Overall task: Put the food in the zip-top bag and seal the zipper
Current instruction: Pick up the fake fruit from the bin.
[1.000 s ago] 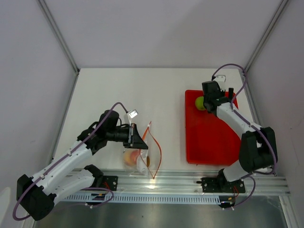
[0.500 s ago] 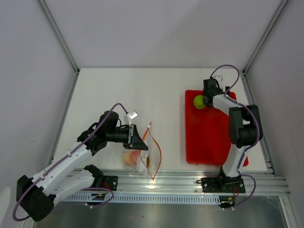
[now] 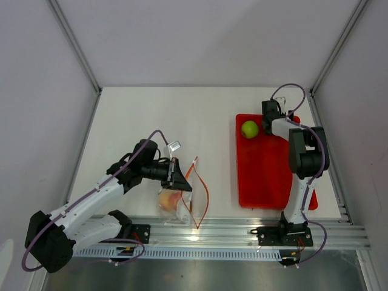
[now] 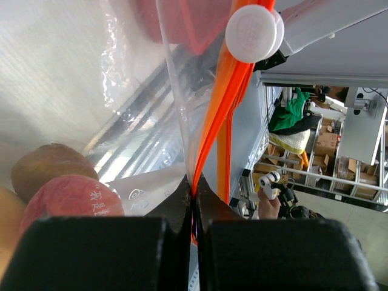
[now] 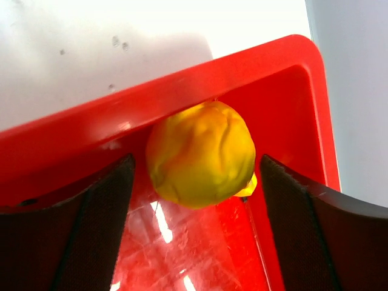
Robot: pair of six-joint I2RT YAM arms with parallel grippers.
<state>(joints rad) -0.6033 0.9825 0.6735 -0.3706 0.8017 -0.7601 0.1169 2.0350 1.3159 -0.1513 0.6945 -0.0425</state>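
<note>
My left gripper (image 3: 182, 179) is shut on the mouth edge of the zip-top bag (image 3: 183, 211), pinching its orange zipper (image 4: 221, 115) between the jaws (image 4: 194, 193). The bag hangs open and holds food: a red-pink piece (image 4: 66, 200) and a brownish piece (image 4: 42, 170). A lime-green apple (image 3: 249, 129) lies free at the back of the red tray (image 3: 273, 176). My right gripper (image 3: 271, 115) is at the tray's far right corner. In the right wrist view it (image 5: 197, 160) stands open astride a yellow pear (image 5: 200, 151), with the fingers (image 5: 91, 212) clear of it on both sides.
The tray's raised rim (image 5: 151, 97) runs directly behind the pear and turns at the corner (image 5: 309, 54) beside it. White enclosure walls stand close on the right (image 3: 357, 121). An aluminium rail (image 3: 242, 230) crosses the near table edge under the bag.
My right gripper moved off the green apple toward the tray's far right corner, leaving the apple uncovered. The left gripper shifted slightly right with the bag.
</note>
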